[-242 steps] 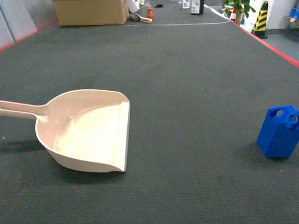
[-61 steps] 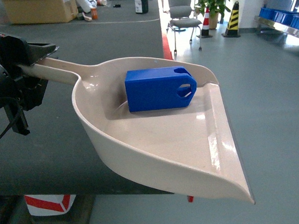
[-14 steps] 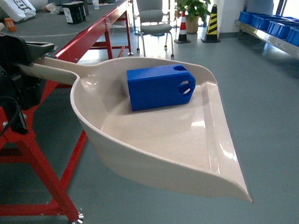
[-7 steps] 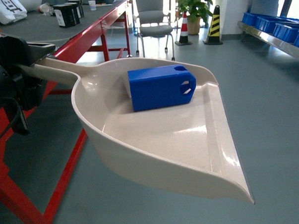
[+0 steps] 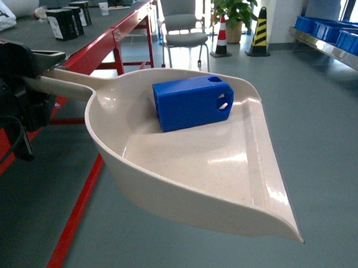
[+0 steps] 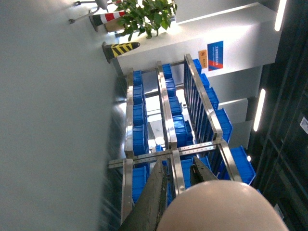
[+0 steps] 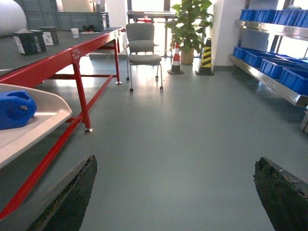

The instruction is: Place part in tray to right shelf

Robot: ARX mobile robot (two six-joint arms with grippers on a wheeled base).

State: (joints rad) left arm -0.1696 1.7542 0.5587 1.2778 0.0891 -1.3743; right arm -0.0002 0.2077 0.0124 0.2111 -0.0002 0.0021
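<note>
The blue part (image 5: 192,102) lies on its side at the back of the beige tray (image 5: 186,163), which hangs in the air over the floor. My left gripper (image 5: 36,72) is shut on the tray's handle at the left of the head view. In the left wrist view its fingers (image 6: 156,197) straddle the rounded beige handle (image 6: 226,209). My right gripper (image 7: 175,161) is open over bare floor, with the tray (image 7: 29,130) and part (image 7: 14,109) at its left. The right shelf (image 5: 335,44), steel and loaded with blue crates, stands at the far right.
A red-framed table (image 5: 98,45) with black boxes runs along the left. A grey chair (image 5: 180,21), a potted plant (image 5: 230,7) and striped cones (image 5: 259,29) stand at the back. Grey floor lies between me and the shelf (image 7: 269,79).
The surroundings have shifted: the red table has slid left and its near leg has left the head view. The tray and part are now in my left gripper.
</note>
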